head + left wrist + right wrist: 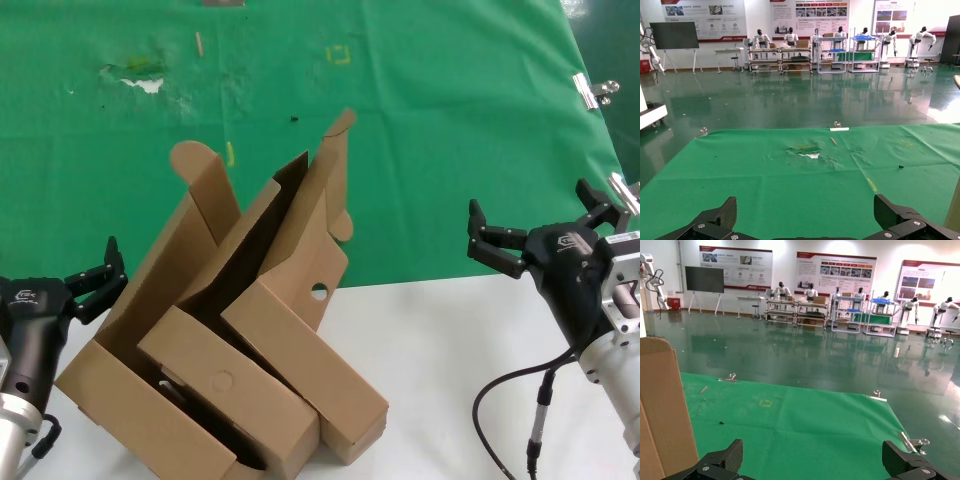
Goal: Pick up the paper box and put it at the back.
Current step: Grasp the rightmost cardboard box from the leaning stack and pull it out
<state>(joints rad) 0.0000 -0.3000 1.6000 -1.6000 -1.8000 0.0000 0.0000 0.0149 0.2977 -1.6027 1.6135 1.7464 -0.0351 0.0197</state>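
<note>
The paper box point(320, 360) is a shallow brown cardboard mailer on the white tabletop point(450, 330). Its lid point(325, 200) stands open with rounded ear flaps and a round hole point(318, 291). It leans against two similar boxes on its left. The lid reaches over the green cloth point(430, 130) at the back. My left gripper point(95, 272) is open and empty, left of the boxes. My right gripper point(530, 220) is open and empty, apart to the right. Both wrist views show open jaws over green cloth: left gripper point(805, 217), right gripper point(812, 460). A cardboard lid edge point(662, 410) shows in the right wrist view.
Two nested brown boxes point(170, 390) sit at the front left, one with a raised ear flap point(197, 165). The cloth has a worn whitish patch point(148, 85), yellow marks point(340, 55) and a metal clip point(597, 90) at its right edge. A black cable point(535, 420) loops by the right arm.
</note>
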